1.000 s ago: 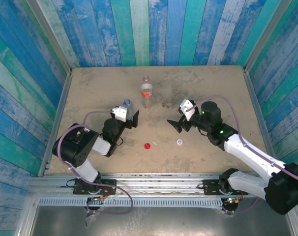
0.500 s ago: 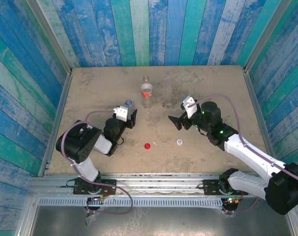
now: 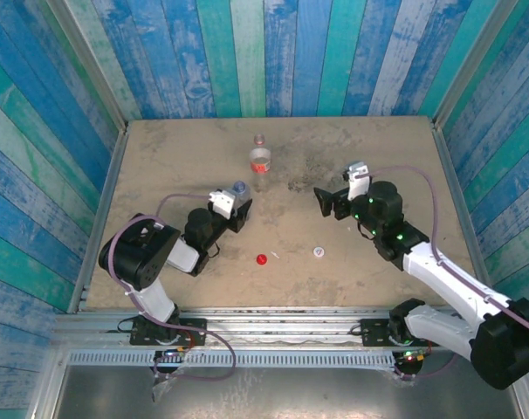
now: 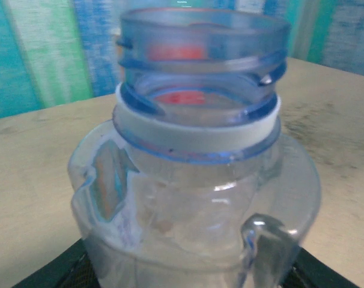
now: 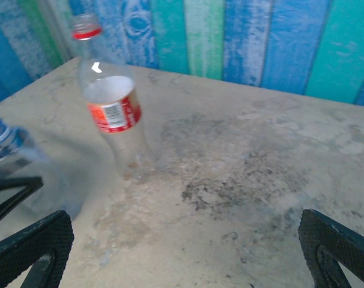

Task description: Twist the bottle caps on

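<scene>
The sandy tabletop (image 3: 160, 157) is stained dark towards its far right. The right arm (image 3: 439, 271) reaches in from the near right corner, and its right gripper (image 3: 327, 202) hangs right of centre with the fingers (image 5: 35, 249) spread wide and nothing between them. The left arm (image 3: 142, 257) is folded low by the near left corner. Its left gripper (image 3: 240, 209) is clenched on the body of the bluish bottle (image 3: 239, 188), left of centre. In the left wrist view that bottle (image 4: 194, 180) stands upright between the black fingers (image 4: 65, 273), its neck open (the thread and a white ring show plainly) and its wall dented. The labelled bottle (image 3: 260, 161) stands upright and free, near the middle of the far edge, just beyond the bluish one, also uncapped. The red cap (image 3: 261, 258) lies towards the middle of the near edge. The white cap (image 3: 319, 252) lies to its right, well apart from both bottles.
</scene>
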### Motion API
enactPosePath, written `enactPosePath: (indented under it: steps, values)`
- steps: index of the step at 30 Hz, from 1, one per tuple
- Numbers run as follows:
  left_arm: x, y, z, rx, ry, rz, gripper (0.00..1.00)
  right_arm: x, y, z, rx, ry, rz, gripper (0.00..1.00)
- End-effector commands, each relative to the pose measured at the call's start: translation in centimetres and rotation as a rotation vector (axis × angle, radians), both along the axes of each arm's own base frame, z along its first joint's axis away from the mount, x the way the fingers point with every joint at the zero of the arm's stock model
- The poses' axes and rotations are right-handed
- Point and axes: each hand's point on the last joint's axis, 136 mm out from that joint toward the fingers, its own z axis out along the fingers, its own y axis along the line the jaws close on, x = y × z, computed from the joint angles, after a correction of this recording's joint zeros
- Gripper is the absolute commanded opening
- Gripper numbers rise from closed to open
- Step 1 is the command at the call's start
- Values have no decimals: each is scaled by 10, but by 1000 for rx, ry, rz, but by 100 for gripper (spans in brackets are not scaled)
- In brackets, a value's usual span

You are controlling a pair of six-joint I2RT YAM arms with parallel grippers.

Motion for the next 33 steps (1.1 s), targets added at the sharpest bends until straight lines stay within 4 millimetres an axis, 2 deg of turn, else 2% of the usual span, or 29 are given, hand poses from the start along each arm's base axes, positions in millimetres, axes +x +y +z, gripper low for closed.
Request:
enactPosePath:
  steps: [1,6,11,15,20,28,31,33]
  values:
    - [-27,-34,8,8,2,-249,56,-4,-4,-2,68,38,-21,100]
    - [-57,-61,15,-10,-6,-476,56,-8,-20,-24,35,108,-102,98]
    - [-75,-90,13,23,-20,-617,56,-18,-16,-45,-48,192,-65,97]
    - [-83,-104,15,-14,-22,-692,56,-26,-10,-52,-103,214,-59,97]
    - [-89,-108,15,-71,-24,-732,57,-30,-6,-53,-95,227,-56,97]
    - [-89,-109,6,-53,-9,-740,66,-34,-2,-56,-117,249,-50,96]
    - [-90,-108,5,-49,-5,-734,73,-35,-1,-54,-117,249,-48,96]
    - [-90,-108,6,-52,-4,-735,72,-36,0,-54,-114,246,-45,96]
